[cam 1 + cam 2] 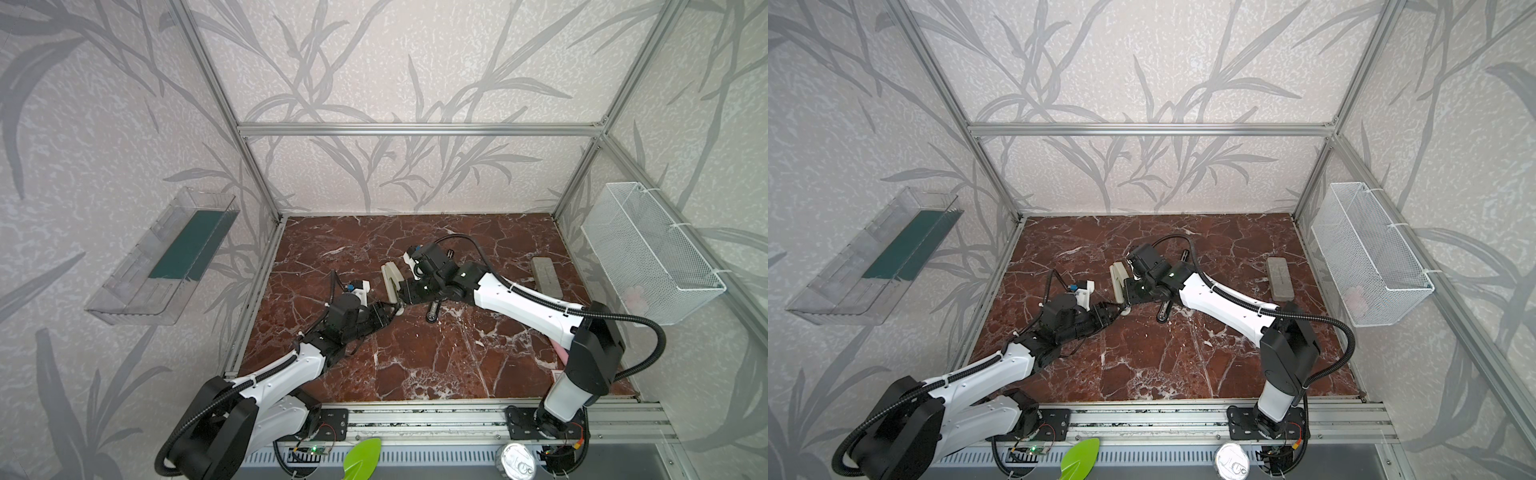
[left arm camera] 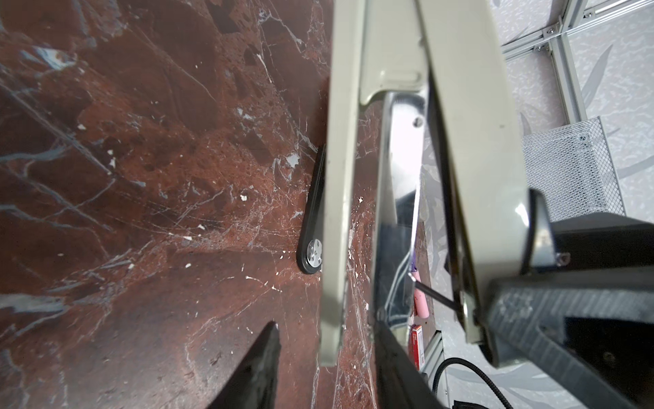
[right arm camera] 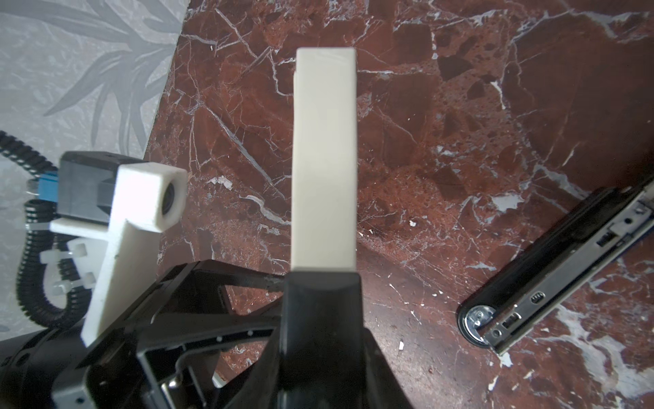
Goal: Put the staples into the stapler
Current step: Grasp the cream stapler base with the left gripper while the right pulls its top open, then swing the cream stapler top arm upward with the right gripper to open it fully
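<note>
My right gripper is shut on the cover of a beige stapler and holds it above the marble table, hinged open. In the left wrist view its base, shiny magazine and cover spread apart. My left gripper straddles the end of the base. One finger stands clear of it and the other finger lies against the magazine's end, so the jaws are open. The staples, a small white box with red print, lie far off by the table's edge near the right arm's base.
A black bar with a metal rail lies on the table just beneath the stapler. A long grey block rests at the right, and a pink stick lies beside the staples. A white mesh basket hangs on the right wall.
</note>
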`<state>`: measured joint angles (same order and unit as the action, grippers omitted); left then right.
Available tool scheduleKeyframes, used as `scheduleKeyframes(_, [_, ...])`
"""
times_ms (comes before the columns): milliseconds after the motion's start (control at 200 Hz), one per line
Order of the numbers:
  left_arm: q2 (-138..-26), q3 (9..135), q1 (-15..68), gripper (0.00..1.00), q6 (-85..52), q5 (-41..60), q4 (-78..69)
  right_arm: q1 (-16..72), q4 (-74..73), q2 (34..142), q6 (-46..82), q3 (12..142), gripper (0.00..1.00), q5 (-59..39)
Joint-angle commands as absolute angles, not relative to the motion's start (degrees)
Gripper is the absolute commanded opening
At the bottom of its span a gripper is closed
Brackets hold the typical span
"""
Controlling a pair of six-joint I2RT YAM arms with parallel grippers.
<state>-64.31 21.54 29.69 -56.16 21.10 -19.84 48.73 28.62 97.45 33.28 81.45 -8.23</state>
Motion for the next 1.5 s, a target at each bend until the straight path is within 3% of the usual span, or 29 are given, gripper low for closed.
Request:
scheduleKeyframes(0, [-65.61, 22.6, 30.27, 0.37, -55.72, 20.79, -22.13, 49.19, 24.17, 93.66, 34.25, 82.19, 0.0, -10.28])
scheduleKeyframes(110, [-67.23, 23.02, 30.56, 0.32, -55.66, 20.78, -23.65, 49.2, 23.51, 93.36, 35.13, 82.0, 0.0, -11.37])
scheduleKeyframes(345, [-69.86, 23.99, 31.11, 0.34, -55.43, 20.27, -25.92, 49.23, 23.81, 92.74, 35.6, 81.78, 0.0, -12.22])
scheduleKeyframes(565, [-69.61, 23.31, 31.06, 0.0, -53.89, 19.78, -24.15, 49.0, 25.82, 92.38, 35.37, 81.12, 0.0, -12.22])
scheduleKeyframes(785, [-68.47, 19.95, 31.11, 0.0, -52.83, 20.2, -22.59, 44.02, 30.15, 91.77, 33.11, 83.85, 0.0, -13.74])
scheduleKeyframes(1125, [-70.14, 17.87, 33.03, 0.0, -50.74, 22.79, -21.66, 31.55, 44.03, 97.47, 26.56, 101.23, 0.0, -19.25])
scheduleKeyframes(1495, [-73.0, 18.95, 40.06, 0.0, -48.88, 24.46, -25.7, 25.05, 46.97, 110.55, 27.37, 113.85, 0.0, -21.5])
